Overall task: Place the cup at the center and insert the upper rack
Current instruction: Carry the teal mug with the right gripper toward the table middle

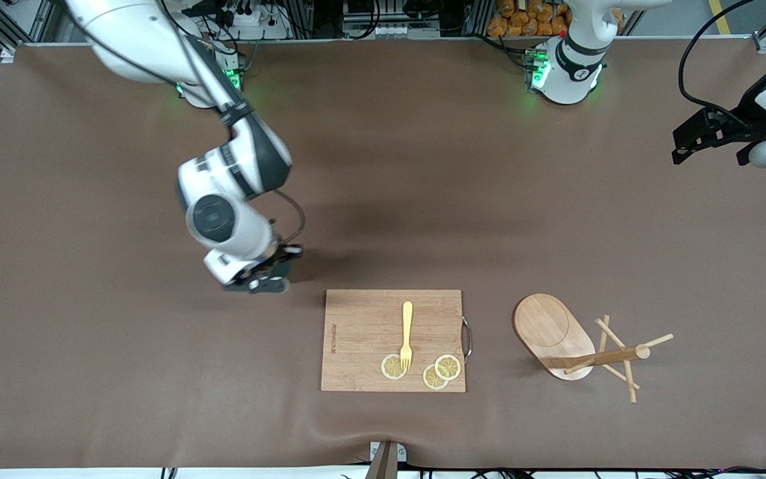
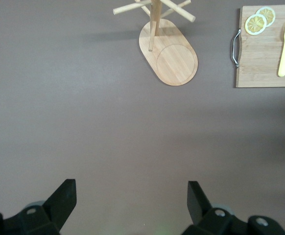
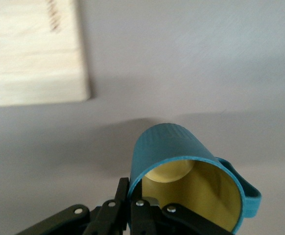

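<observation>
Cup [image 3: 191, 166] hangs in the right end effector [image 3: 135, 208], whose fingers are clamped together on the rim, one inside the mouth and one outside. It is a dark teal mug with a finely ribbed wall, a mustard-yellow inside and a loop handle; it is tilted, mouth toward the wrist camera. In the front view the right end effector [image 1: 264, 278] is low over the bench [image 1: 90, 372], just off the cutting board [image 1: 363, 332] corner toward the right arm's end; the arm hides the cup there, and whether the cup touches the bench cannot be told.

Upper rack [image 1: 582, 346], a light wooden mug tree, stands on the bench beside the cutting board's metal handle [image 1: 467, 338], toward the left arm's end: an oval flat base, one round post, thin crossing pegs. On the board lie a yellow fork [image 1: 407, 334] and three lemon slices [image 1: 441, 371], the fork's tines over one slice.

Left end effector [image 2: 131, 198] waits with its fingers wide apart and nothing between them, up over the bench edge at the left arm's end, well apart from the rack.
</observation>
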Tool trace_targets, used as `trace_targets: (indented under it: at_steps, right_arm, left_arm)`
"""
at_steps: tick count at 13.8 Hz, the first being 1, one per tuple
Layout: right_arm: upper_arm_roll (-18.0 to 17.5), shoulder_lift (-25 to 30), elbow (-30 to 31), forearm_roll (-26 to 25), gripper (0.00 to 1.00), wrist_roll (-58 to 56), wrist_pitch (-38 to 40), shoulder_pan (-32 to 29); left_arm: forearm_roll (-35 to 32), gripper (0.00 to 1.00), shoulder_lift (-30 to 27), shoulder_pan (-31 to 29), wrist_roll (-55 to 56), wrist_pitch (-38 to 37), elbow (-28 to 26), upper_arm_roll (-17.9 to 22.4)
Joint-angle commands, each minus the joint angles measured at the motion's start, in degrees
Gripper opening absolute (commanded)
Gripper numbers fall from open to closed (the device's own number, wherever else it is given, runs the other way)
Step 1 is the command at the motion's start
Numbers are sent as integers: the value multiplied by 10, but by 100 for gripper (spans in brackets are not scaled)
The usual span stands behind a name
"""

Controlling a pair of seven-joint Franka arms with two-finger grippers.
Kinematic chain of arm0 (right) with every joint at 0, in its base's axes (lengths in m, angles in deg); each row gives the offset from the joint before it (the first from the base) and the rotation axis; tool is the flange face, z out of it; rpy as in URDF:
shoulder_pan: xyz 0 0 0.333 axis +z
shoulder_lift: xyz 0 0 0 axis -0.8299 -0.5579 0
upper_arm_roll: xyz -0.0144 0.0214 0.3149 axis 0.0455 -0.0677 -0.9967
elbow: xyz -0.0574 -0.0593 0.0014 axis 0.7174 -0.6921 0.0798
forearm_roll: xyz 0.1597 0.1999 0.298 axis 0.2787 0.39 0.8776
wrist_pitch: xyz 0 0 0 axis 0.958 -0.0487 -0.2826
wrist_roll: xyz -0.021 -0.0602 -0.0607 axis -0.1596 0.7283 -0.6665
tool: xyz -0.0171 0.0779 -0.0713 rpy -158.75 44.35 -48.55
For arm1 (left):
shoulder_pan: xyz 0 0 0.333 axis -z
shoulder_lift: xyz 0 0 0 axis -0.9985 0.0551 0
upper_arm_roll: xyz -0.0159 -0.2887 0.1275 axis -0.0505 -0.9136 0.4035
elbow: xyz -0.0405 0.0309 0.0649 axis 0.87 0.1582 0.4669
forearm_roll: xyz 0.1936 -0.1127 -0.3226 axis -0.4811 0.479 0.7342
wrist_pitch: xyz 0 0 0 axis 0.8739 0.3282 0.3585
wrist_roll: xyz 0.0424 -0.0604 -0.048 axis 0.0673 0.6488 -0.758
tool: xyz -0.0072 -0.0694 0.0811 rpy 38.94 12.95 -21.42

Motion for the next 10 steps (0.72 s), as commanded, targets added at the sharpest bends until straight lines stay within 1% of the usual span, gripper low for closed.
trace_targets:
  at_steps: [1,4,6,8,10]
  right_arm:
    - [4,7,6,27,0,99,-3,63]
    - [4,2,-5,35,0,193,-5,132]
    - [4,-5,-10,34,0,226,-6,171]
    - [4,-18,-18,34,0,260,-26,200]
    - [4,-33,-20,33,0,269,-57,226]
  left_arm:
    - [8,100,-3,-6,-12,6,-2,1]
    - [7,100,-5,-14,-13,1,-3,1]
    - [7,100,-5,-23,-13,1,-3,0]
    - [8,100,-5,-25,-13,0,-3,1]
    - [7,100,-5,-31,-14,0,-3,0]
